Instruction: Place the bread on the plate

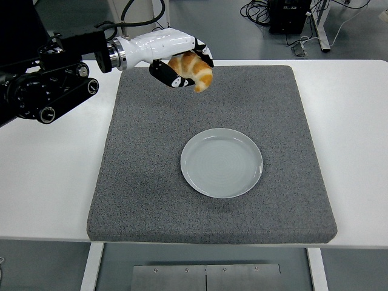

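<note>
left hand fingers wrap the bread, from above and below-left; its middle and right part show. Thumb sits under the bread, plainly visible. Left arm cut off by the frame's left edge. Beyond the mat, cables and black box cropped by the top edge.
</note>
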Robot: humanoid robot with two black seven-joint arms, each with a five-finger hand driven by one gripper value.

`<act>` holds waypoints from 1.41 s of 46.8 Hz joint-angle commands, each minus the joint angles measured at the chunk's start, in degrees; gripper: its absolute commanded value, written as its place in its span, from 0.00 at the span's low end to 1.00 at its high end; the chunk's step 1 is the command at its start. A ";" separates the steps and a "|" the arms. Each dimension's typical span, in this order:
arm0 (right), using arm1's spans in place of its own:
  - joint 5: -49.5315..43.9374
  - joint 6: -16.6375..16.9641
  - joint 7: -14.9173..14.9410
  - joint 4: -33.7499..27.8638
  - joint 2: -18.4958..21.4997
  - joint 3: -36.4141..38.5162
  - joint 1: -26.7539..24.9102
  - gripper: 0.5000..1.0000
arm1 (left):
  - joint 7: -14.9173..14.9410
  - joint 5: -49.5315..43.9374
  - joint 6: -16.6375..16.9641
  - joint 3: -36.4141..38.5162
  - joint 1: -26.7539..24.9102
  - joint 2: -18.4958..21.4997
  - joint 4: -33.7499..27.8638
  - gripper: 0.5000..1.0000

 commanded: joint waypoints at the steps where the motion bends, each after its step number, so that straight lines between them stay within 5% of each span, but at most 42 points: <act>1: -0.01 0.01 0.00 0.00 0.00 -0.07 0.01 1.00 | 0.15 0.07 0.01 0.00 0.00 -1.58 0.00 0.17; 18: -0.01 0.01 0.00 0.00 0.00 0.02 0.01 1.00 | 0.94 0.95 0.09 0.26 0.70 -7.99 0.00 0.18; 37: -0.01 0.01 0.00 0.00 0.00 0.02 0.01 1.00 | 0.94 0.95 0.80 3.51 3.16 -10.54 0.00 0.19; 52: -0.01 0.01 0.00 0.00 0.00 -0.07 0.01 1.00 | 0.94 0.86 5.98 7.90 5.10 -12.21 0.00 0.19; 66: -0.01 0.01 0.00 0.00 0.00 0.02 0.01 1.00 | 0.94 0.86 7.47 10.80 6.24 -12.83 0.00 0.21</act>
